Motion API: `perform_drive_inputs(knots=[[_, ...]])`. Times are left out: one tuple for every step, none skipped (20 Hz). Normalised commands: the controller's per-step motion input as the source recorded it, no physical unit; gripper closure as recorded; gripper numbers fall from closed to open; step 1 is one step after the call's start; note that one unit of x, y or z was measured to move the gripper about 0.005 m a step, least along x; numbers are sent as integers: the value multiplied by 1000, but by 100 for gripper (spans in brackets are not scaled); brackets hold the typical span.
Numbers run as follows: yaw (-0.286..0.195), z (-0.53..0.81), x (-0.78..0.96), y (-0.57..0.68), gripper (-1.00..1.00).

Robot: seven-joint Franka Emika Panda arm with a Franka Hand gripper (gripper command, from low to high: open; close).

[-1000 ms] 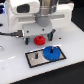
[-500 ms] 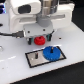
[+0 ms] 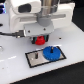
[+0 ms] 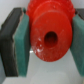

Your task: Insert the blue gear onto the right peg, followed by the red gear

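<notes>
On the white worktop (image 3: 15, 70), the blue gear (image 3: 51, 52) sits on the black-edged light grey plate (image 3: 36, 58), apparently over the right peg. Behind and above, the tool (image 3: 40, 39) clamps the red gear (image 4: 50, 34) between its pads (image 4: 21, 42).

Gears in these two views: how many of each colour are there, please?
Blue gear, lying on the black-edged light grey plate: 1
Red gear, held between the fingers of the gripper: 1
Total: 2
</notes>
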Motion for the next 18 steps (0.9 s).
perform_drive_inputs(knots=[[0, 509, 212, 10, 100], [0, 549, 242, -16, 100], [0, 532, 341, 19, 100], [0, 532, 403, 11, 100], [0, 497, 413, -1, 100], [0, 460, 437, 9, 100], [0, 459, 471, 17, 100], [0, 446, 515, 10, 100], [0, 421, 543, 37, 100], [0, 357, 548, -38, 100], [0, 379, 602, 27, 100], [0, 392, 597, 27, 100], [0, 373, 615, 18, 100], [0, 324, 615, 41, 100], [0, 314, 599, 37, 100], [0, 194, 589, 48, 100], [0, 297, 587, 29, 100], [0, 310, 633, 46, 100]])
